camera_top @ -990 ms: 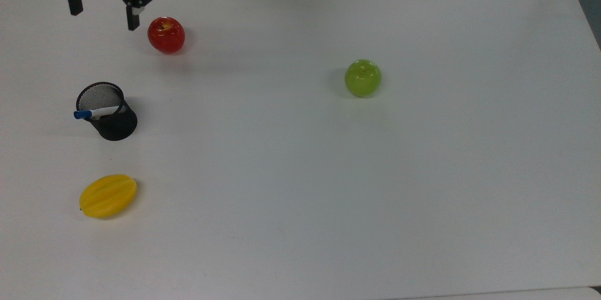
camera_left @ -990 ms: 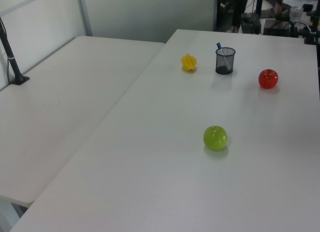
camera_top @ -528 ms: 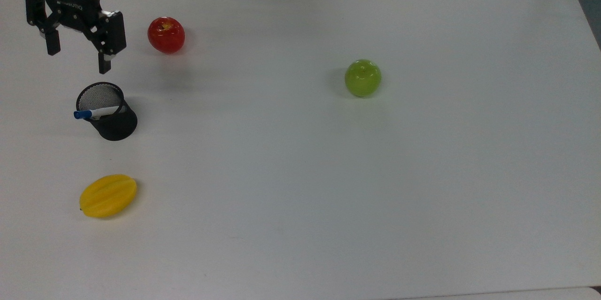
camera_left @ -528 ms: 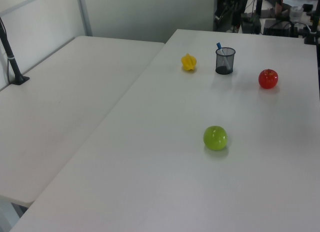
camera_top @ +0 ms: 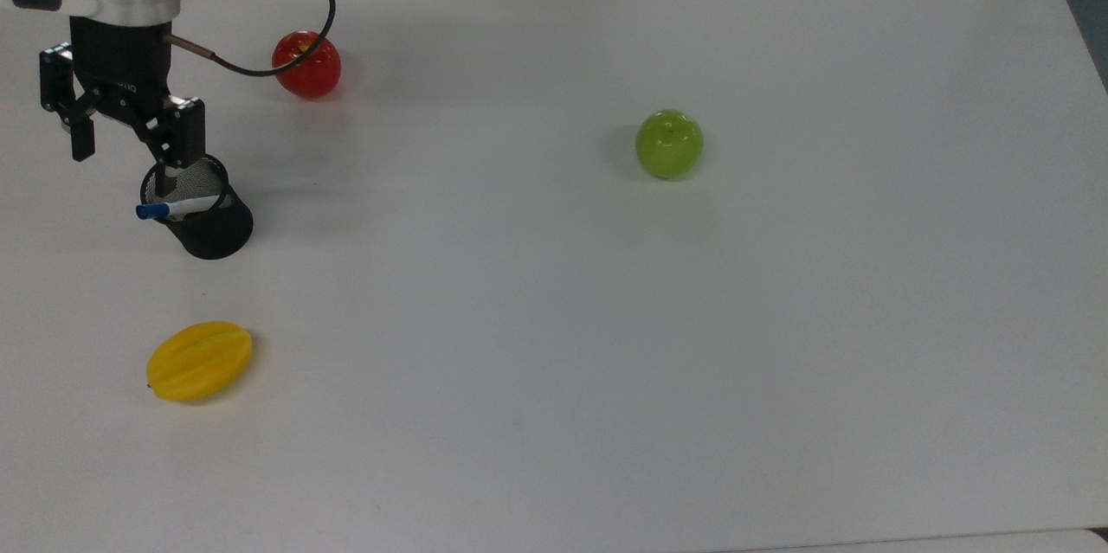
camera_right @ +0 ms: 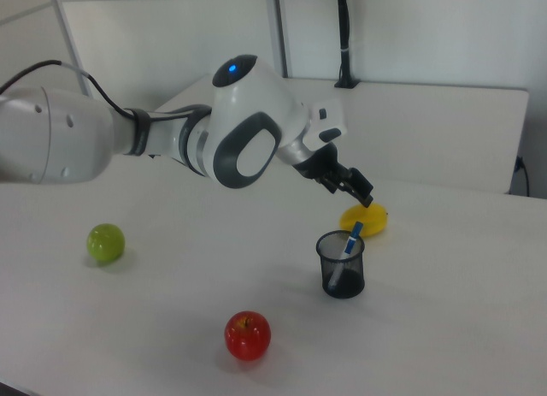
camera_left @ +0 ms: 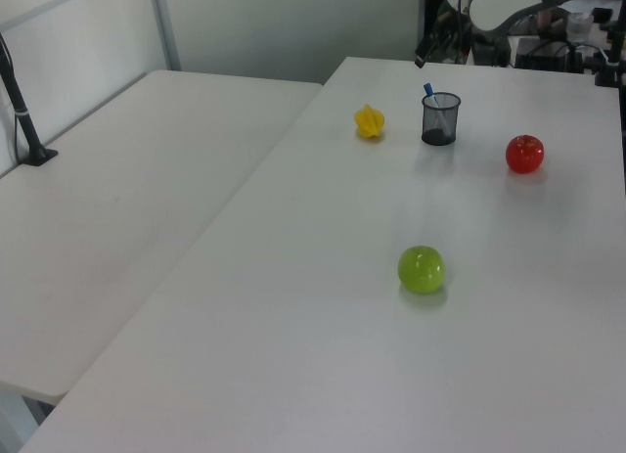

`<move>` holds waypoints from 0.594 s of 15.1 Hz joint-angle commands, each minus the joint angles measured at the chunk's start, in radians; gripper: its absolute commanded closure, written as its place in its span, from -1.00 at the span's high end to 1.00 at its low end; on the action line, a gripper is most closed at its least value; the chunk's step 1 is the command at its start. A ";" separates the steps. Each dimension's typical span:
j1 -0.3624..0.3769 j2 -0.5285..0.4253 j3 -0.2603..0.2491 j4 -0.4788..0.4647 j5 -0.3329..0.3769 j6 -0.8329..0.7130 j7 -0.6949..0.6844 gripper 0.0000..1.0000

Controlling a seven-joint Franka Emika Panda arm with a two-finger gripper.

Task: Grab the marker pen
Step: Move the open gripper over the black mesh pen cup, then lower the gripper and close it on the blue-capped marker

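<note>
The marker pen [camera_top: 177,208] has a white barrel and a blue cap. It leans in a black mesh cup [camera_top: 208,224] at the top view's left, cap end sticking out over the rim. My gripper [camera_top: 123,162] is open and hovers just beyond the cup; in the top view one finger overlaps the cup's far rim and the other stands off to its left. Nothing is between the fingers. In the right view the gripper [camera_right: 361,193] hangs above and behind the cup [camera_right: 342,268], apart from the marker pen [camera_right: 351,240]. The left view shows the pen's blue cap [camera_left: 428,89] poking from the cup [camera_left: 440,120].
A red apple [camera_top: 306,64] lies to the right of the arm in the top view. A yellow fruit [camera_top: 199,360] sits below the cup, and a green apple [camera_top: 669,144] lies mid-table. The arm's cable loops near the red apple. The white table [camera_top: 692,363] stretches to the right.
In the top view the gripper has come down from the upper left edge to the cup's far rim, staying open. The pen, cup and fruits have not moved.
</note>
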 commanded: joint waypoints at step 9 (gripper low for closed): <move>-0.002 0.063 -0.007 -0.044 -0.082 0.078 -0.019 0.16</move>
